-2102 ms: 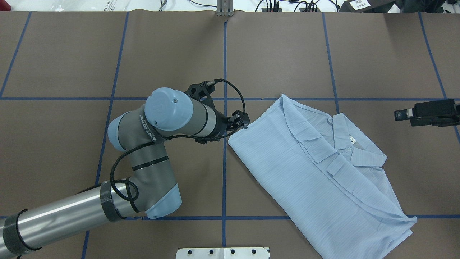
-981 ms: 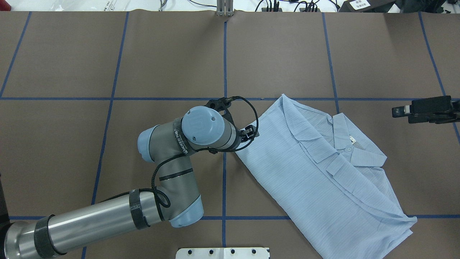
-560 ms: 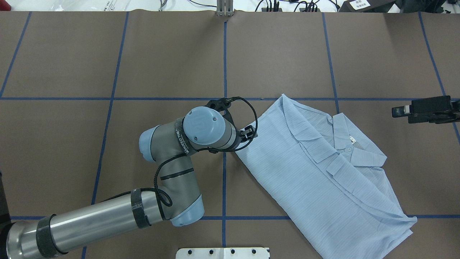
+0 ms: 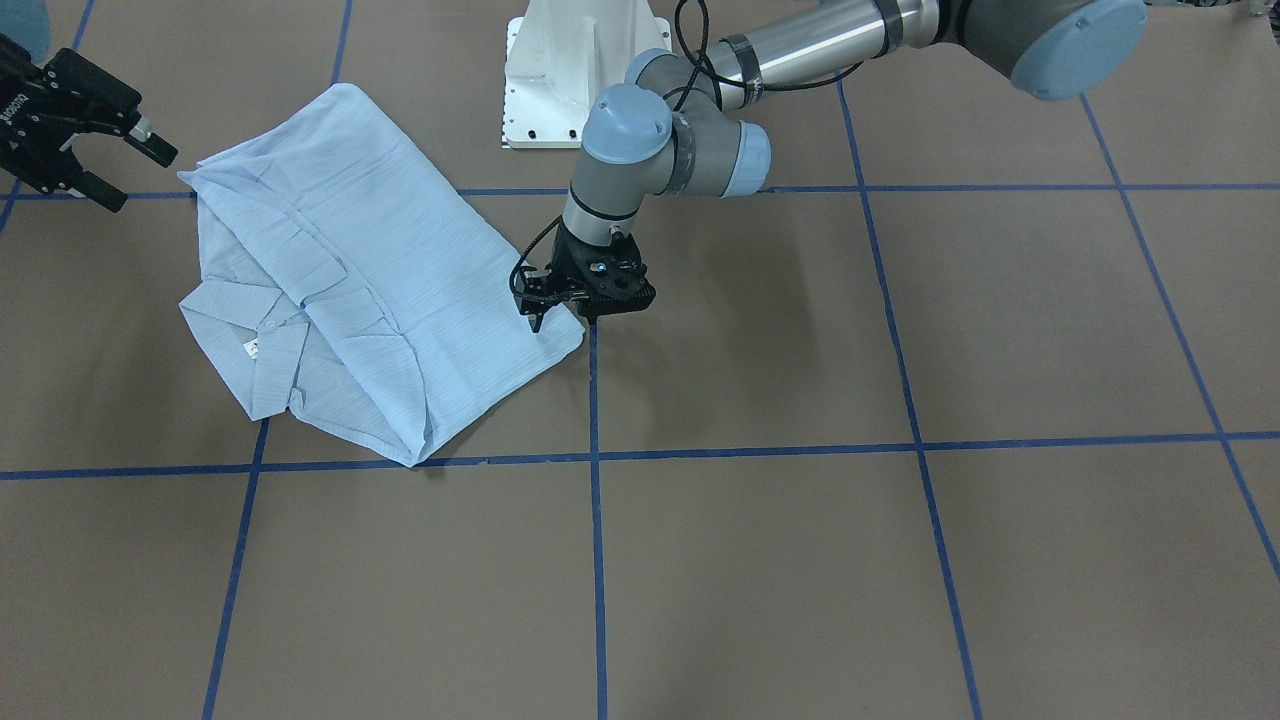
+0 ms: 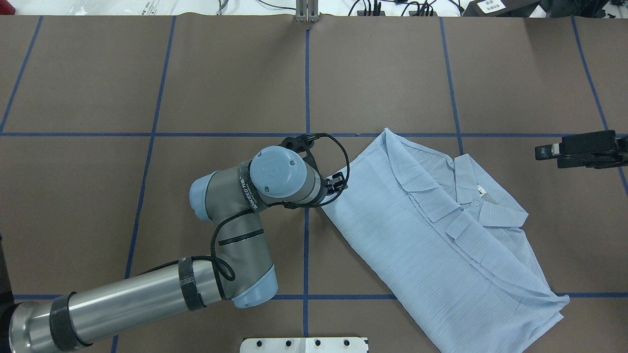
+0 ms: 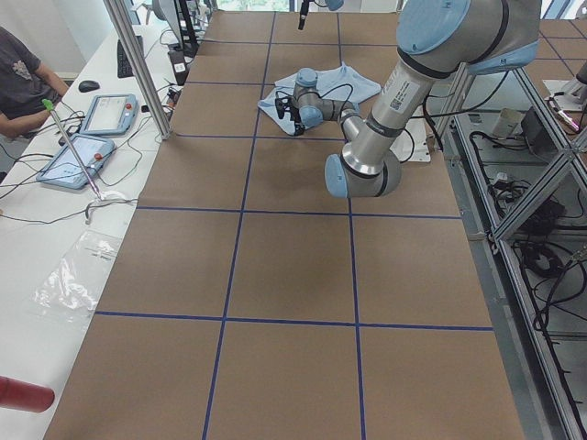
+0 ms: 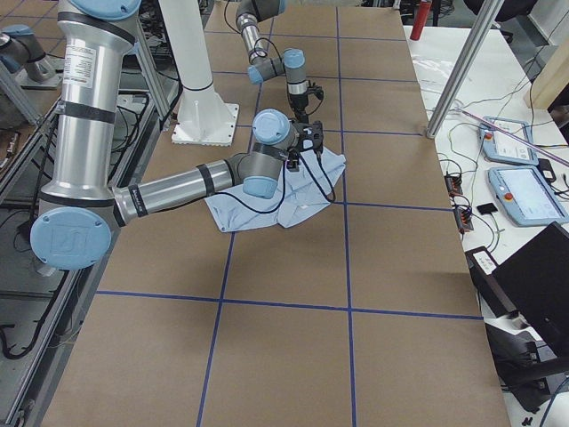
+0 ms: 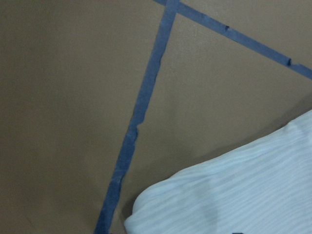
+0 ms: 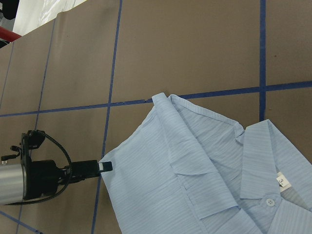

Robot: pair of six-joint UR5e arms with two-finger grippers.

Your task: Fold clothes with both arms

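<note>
The clothes are one pale-blue striped shirt (image 5: 431,235) lying flat and partly folded on the brown table, collar toward the far right. In the front view the shirt (image 4: 350,280) fills the left half. My left gripper (image 4: 562,322) points down at the shirt's corner nearest the table's middle, its fingers apart and open, one on each side of the cloth's edge. From overhead the left gripper (image 5: 337,180) is mostly hidden under the wrist. The left wrist view holds only that shirt corner (image 8: 234,195). My right gripper (image 4: 125,172) hovers open beyond the collar side, off the cloth.
Blue tape lines (image 5: 306,98) divide the brown table into squares. The white pedestal base (image 4: 560,90) stands at the robot's edge just behind the shirt. A person (image 6: 18,82) sits at a side desk with tablets (image 6: 105,115) beyond the far edge.
The left arm lowered its gripper toward the shirt's corner, and the gripper has begun to close. The right gripper shifted slightly. The shirt has not moved.
</note>
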